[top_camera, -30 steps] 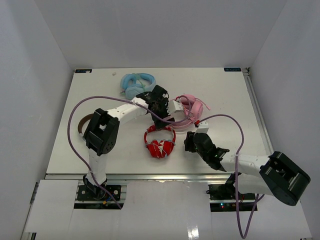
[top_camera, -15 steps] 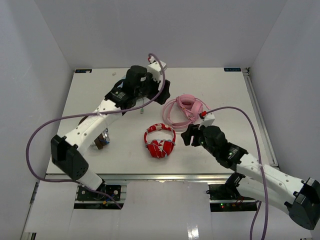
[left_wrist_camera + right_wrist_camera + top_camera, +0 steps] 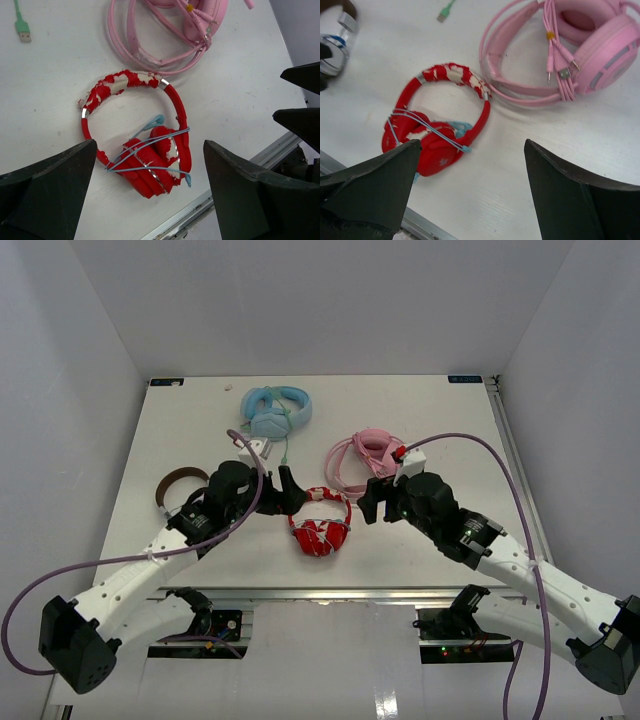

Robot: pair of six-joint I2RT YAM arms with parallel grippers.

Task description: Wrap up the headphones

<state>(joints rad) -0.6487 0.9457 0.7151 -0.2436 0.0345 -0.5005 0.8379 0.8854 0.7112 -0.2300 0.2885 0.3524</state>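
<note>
Lying mid-table is one pair of bright red over-ear headphones (image 3: 320, 523), pale-blue cable (image 3: 157, 120) wound round it. Two grippers flank it, left gripper (image 3: 288, 492) at nine o'clock, right gripper (image 3: 367, 502) at three, both spread wide, empty.

1. On the table (image 3: 450, 420), headphones (image 3: 320, 523) lie at centre, near the front edge.
2. Flanking them: left gripper (image 3: 292, 492) just left, right gripper (image 3: 370, 502) just right, neither touching.
3. Behind-right, close by: corded headset (image 3: 368, 460).
4. Behind-left, well apart: far headphones (image 3: 275, 410); their cable plug (image 3: 22, 31) lies between.
5. At the table's left, beside the left arm: fourth headband (image 3: 178, 485).
</note>
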